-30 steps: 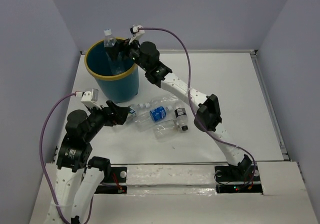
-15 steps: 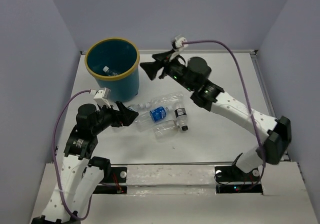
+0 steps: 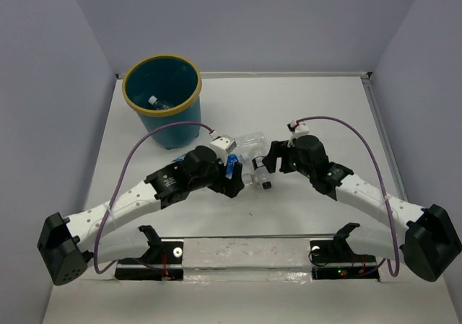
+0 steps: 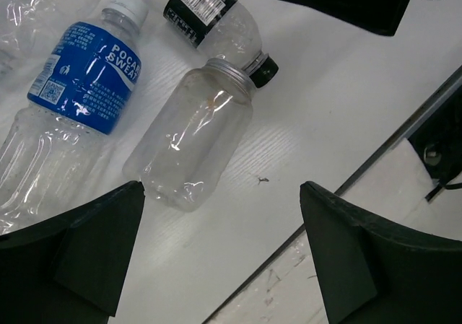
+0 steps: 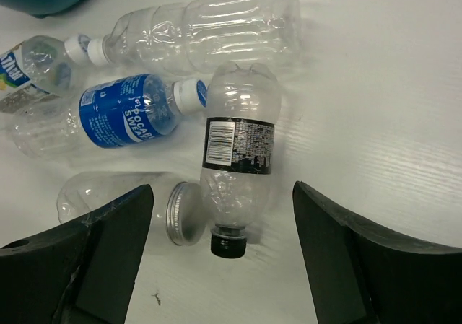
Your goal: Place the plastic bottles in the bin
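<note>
Plastic bottles point(image 3: 249, 141) clustered on the bench point(image 3: 325, 107), one more inside the bin point(image 3: 173, 130).
The teal bin with its yellow rim stands upright at the far left; a small white-capped bottle point(image 3: 153, 102) lies on its floor. Five others lie on their sides mid-bench, close together: a long clear bottle point(image 5: 209, 28) with a white cap farthest back, a blue-label bottle point(image 5: 123, 115) with a white cap beside it, a black-label bottle point(image 5: 240, 154) with its black cap toward the near edge, a plain silver-capped bottle point(image 5: 108, 194) just beside that neck, and a pale-labelled bottle point(image 5: 29, 68) at the left, only partly seen.
</note>
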Tool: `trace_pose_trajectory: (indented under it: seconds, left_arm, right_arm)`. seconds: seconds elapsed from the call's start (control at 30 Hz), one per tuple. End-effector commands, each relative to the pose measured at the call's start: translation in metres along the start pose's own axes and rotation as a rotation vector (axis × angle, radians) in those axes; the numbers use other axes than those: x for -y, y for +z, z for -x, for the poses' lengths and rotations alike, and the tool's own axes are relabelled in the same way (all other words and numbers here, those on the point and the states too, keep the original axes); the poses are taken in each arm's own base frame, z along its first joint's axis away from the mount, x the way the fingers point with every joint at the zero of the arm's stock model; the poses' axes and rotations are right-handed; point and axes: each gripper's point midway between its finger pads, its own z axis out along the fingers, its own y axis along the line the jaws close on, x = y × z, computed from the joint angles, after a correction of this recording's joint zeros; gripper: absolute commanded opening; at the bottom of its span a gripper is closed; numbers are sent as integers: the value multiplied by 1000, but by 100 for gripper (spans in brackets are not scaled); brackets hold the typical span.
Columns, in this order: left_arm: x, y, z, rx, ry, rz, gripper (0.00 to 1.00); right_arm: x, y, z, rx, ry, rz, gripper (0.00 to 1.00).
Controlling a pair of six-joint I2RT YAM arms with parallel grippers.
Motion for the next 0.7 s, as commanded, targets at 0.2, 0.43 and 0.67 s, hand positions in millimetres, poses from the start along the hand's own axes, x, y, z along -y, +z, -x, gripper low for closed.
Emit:
trace_pose_trajectory:
  seconds: [0.2,0.43,0.67]
  left_arm:
    - [26,39,24,29,256,15,99]
    - [18,72,1,-54,324,69,99]
    - [6,88,-22,-133,349,114,99]
  right_arm:
    - [17,19,6,-58,24,-41,84]
    - [17,29,2,-95,17,-28,84]
    - [14,32,1,-110,34,15,84]
